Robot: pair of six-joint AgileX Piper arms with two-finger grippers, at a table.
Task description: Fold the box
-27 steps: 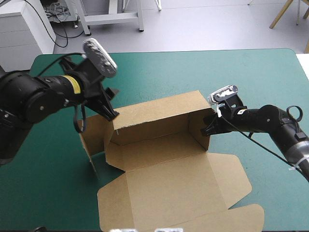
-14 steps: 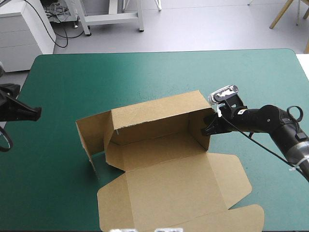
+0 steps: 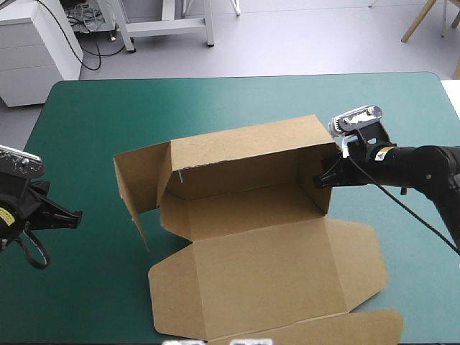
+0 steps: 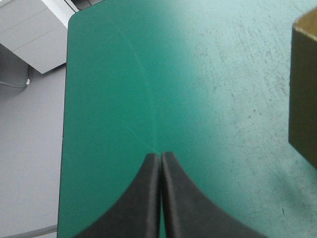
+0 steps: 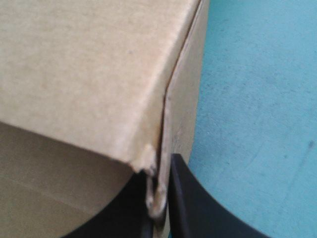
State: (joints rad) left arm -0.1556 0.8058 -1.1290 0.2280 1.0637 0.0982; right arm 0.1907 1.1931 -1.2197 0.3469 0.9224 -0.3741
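The brown box (image 3: 244, 208) stands mid-table with a panel over its top, open toward the front. Its rear wall and right end wall are up, and the lid (image 3: 266, 277) lies flat toward the front edge. A left end flap (image 3: 136, 183) stands swung outward. My right gripper (image 3: 323, 180) is shut on the right end wall's upper corner; in the right wrist view the black fingers (image 5: 185, 198) pinch the board edge (image 5: 89, 74). My left gripper (image 3: 75, 217) hovers near the table's left edge, shut and holding nothing, with its fingertips (image 4: 161, 157) meeting. Only one edge of the box (image 4: 303, 89) shows beside it.
Teal-green cover (image 3: 86, 129) lies between my left gripper and the box's left flap. The table's far left corner (image 4: 70, 22) shows ahead of the left gripper. The lid's front flap (image 3: 323, 327) reaches the table's front edge.
My left gripper left the box's rear left corner, pulled back to the table's left edge and shut. My right gripper shifted right, taking the box with it.
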